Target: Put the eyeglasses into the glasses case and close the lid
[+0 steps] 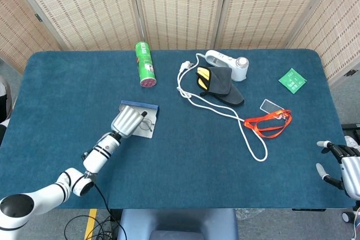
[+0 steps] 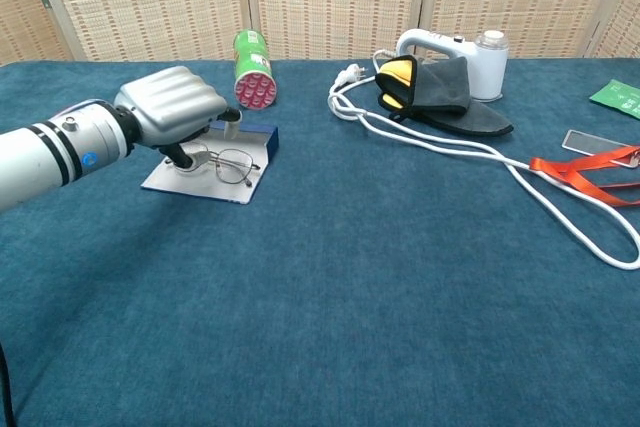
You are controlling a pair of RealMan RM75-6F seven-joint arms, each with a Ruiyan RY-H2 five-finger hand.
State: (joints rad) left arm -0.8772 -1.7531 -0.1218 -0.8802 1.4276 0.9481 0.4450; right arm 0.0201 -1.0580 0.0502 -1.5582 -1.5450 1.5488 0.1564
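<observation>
The glasses case (image 1: 139, 107) (image 2: 205, 179) lies open at the table's left, a blue tray with a flat grey lid spread in front of it. The thin-rimmed eyeglasses (image 1: 145, 125) (image 2: 227, 163) rest flat on that grey lid, not in the blue tray. My left hand (image 1: 126, 121) (image 2: 172, 107) hovers over their left end. Its fingers are raised clear of the frame, and the dark thumb sits low beside the left lens. My right hand (image 1: 342, 164) hangs off the table's right edge with fingers spread, holding nothing; the chest view does not show it.
A green can (image 1: 145, 63) (image 2: 251, 68) lies behind the case. To the right are a white device (image 2: 470, 59) behind a dark cloth (image 2: 440, 92), a long white cable (image 2: 520, 182), an orange lanyard (image 2: 590, 169) and a green packet (image 1: 292, 79).
</observation>
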